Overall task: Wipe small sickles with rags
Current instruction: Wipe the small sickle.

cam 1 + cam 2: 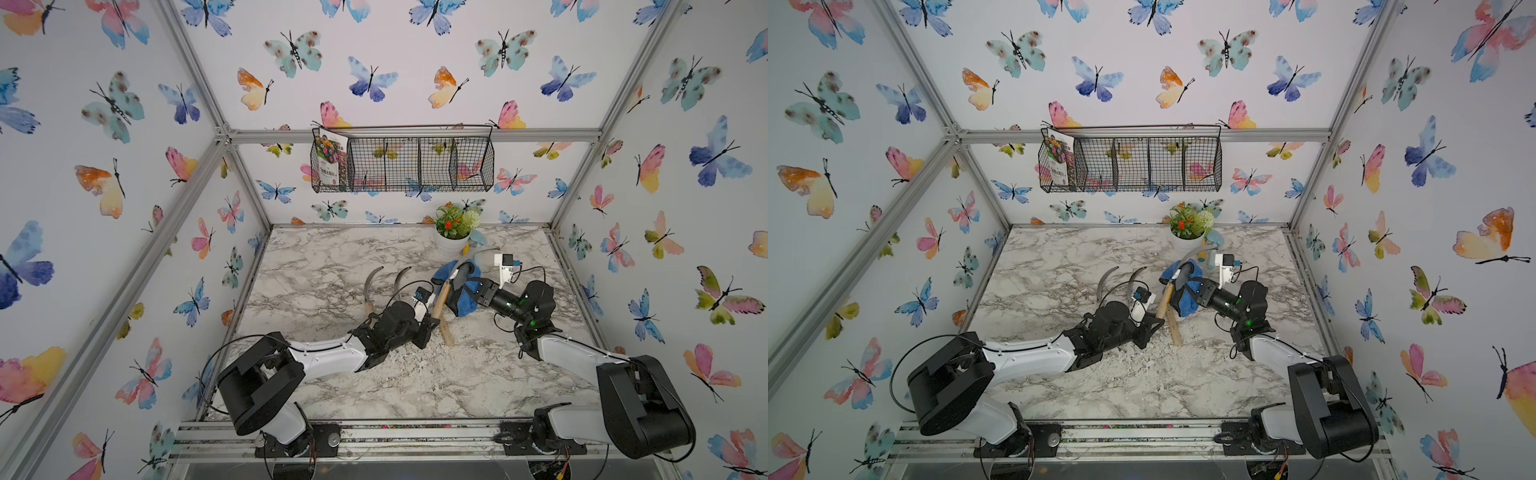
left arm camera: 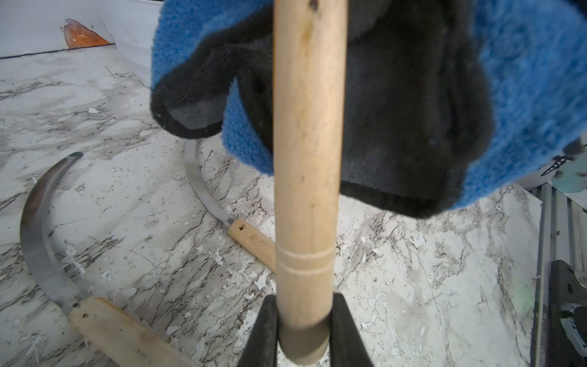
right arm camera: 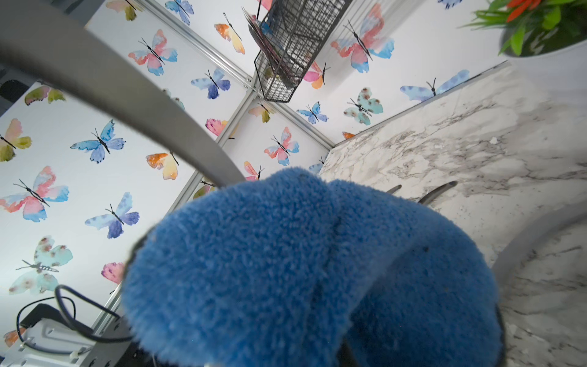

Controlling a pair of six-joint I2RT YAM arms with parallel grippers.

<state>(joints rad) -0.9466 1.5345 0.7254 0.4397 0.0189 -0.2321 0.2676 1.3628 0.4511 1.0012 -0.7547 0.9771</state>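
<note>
Over the middle of the marble tabletop (image 1: 332,249), a little toward its right edge, we find the left gripper (image 1: 432,322) clamped tight on the butt end of the raised sickle (image 1: 441,297). Its pale wooden handle slopes up off the surface toward the far edge. The left wrist view shows both black jaws pressed against the wood. The right gripper (image 1: 476,291) is closed on the blue rag (image 1: 464,306), which is bunched around the raised sickle where handle meets blade (the dark grey-black side faces the handle in the left wrist view). The grey blade curves out of the cloth toward the white flowerpot (image 1: 451,245) at the far edge. The outer sickle (image 1: 371,286) and the inner sickle (image 1: 400,279) lie flat side by side just left of the middle, blade tips toward the far edge and handles partly hidden by the left arm. A fourth sickle (image 1: 446,332) lies on the tabletop with its handle crossing under the raised one. We cannot follow its blade beneath the rag. Pale flakes (image 1: 407,357) litter the surface nearer the front edge.
</note>
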